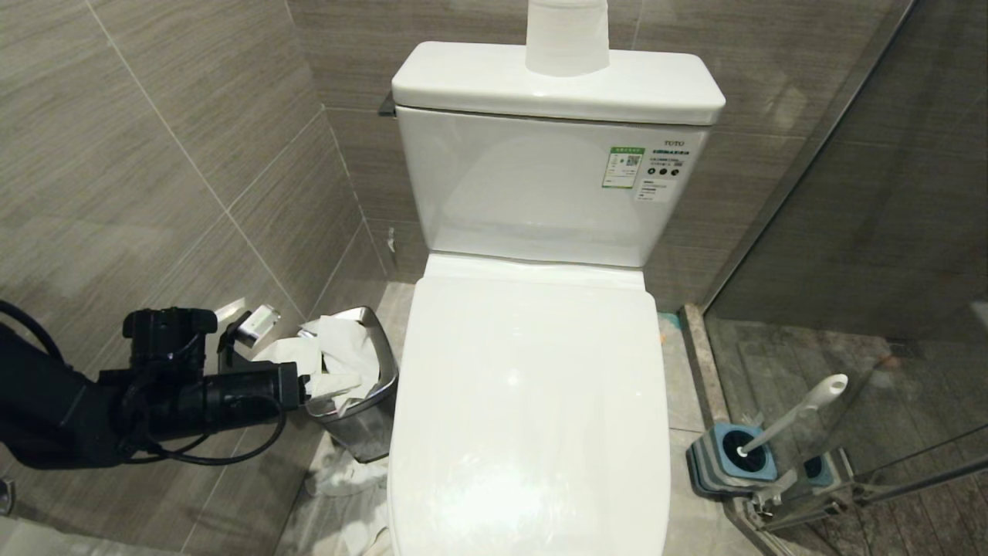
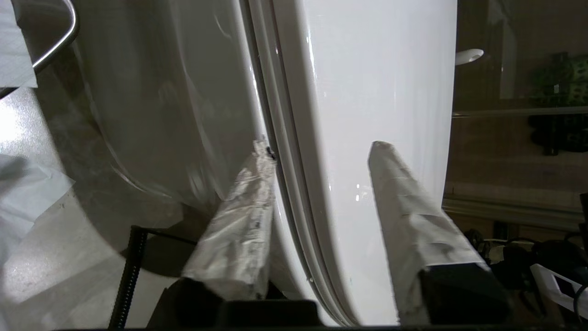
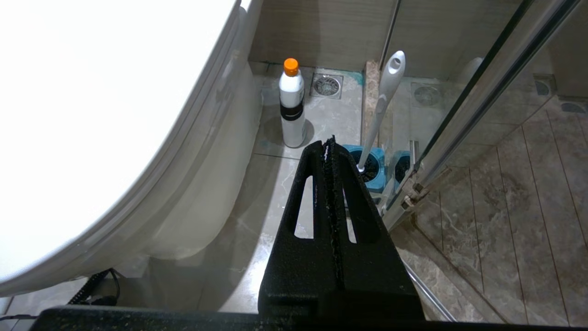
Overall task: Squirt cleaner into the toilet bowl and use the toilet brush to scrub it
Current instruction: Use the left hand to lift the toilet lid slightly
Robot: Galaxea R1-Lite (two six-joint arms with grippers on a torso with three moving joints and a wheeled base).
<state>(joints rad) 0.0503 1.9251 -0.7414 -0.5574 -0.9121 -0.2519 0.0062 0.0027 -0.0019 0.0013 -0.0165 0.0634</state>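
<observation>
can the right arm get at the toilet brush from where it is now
Probably yes. The toilet brush stands in its holder just ahead of the shut right gripper, nothing between them; the glass door beside it leaves little room.

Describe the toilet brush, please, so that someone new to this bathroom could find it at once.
Start at the white toilet with its lid shut, then look to the floor on its right, beside the glass shower door. The toilet brush stands tilted in a blue-and-grey holder; unlike the orange-capped bottle nearby, it has a long slim white handle.
</observation>
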